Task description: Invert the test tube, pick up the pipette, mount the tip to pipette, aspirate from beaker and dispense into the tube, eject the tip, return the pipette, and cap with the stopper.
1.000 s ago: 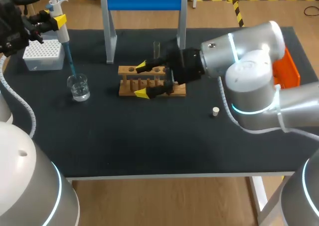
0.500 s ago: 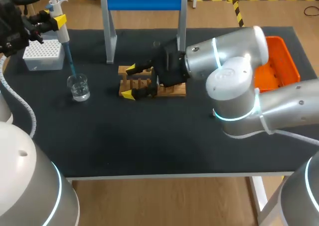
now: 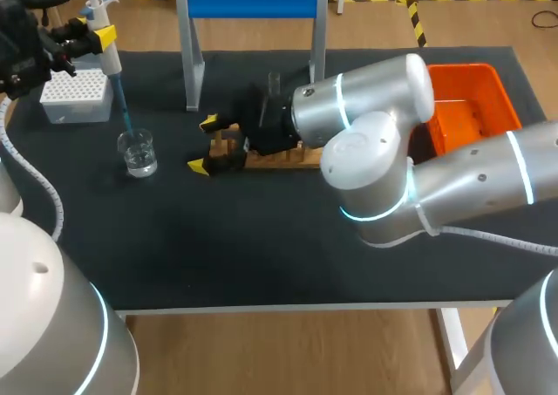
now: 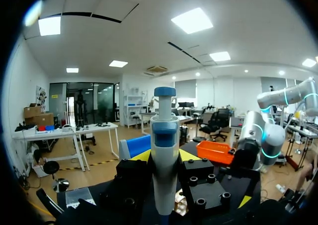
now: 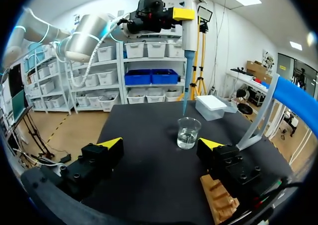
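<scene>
R gripper [image 3: 203,145] was moving left past rack [image 3: 281,158]'s left end, mid-tabletop, fingers spread, empty. L gripper [image 3: 98,39] clamped pipette [image 3: 111,59] upright near back-left corner, tip just above beaker [image 3: 138,153], likely to aspirate. Test tube [image 3: 274,85] upright at rack.

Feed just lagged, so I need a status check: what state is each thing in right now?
Left claw: shut on the pipette.
Pipette: upright, tip mounted, its end at the beaker's mouth.
Beaker: upright, clear liquid inside.
Test tube: upright in the rack.
Right claw: open, empty, beside the rack.
</scene>
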